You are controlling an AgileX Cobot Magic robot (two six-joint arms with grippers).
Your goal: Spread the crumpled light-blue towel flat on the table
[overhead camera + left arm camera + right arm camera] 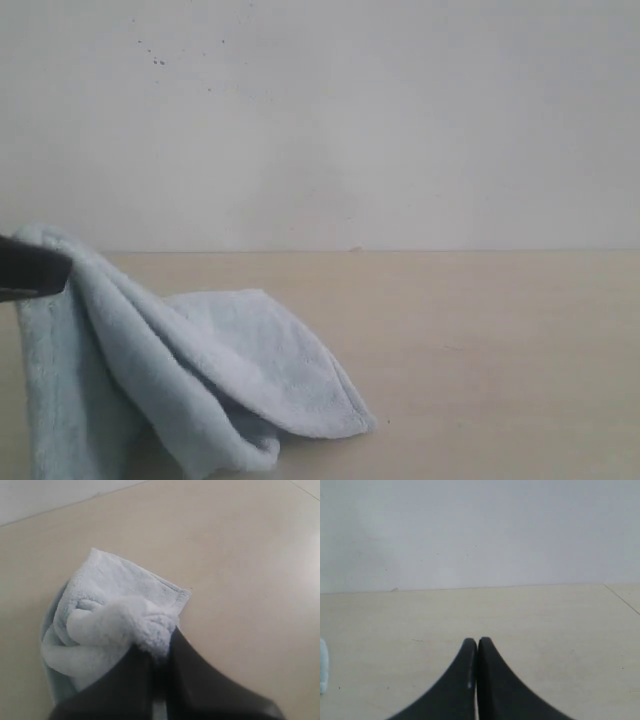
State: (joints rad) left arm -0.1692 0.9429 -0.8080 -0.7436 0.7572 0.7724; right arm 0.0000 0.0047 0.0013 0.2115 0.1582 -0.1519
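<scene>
The light-blue towel (200,380) lies bunched and folded at the left of the beige table (480,340). One part is lifted at the far left edge, where my left gripper (62,272) is shut on it. In the left wrist view a fluffy fold of the towel (115,615) is pinched between the dark fingers (200,685), and the rest hangs down to the table (240,555). My right gripper (477,641) is shut with nothing in it, held over bare table (560,625). A sliver of towel (322,670) shows at that view's edge.
A white wall (350,120) rises behind the table's far edge. Bare beige surface stretches to the right of the towel.
</scene>
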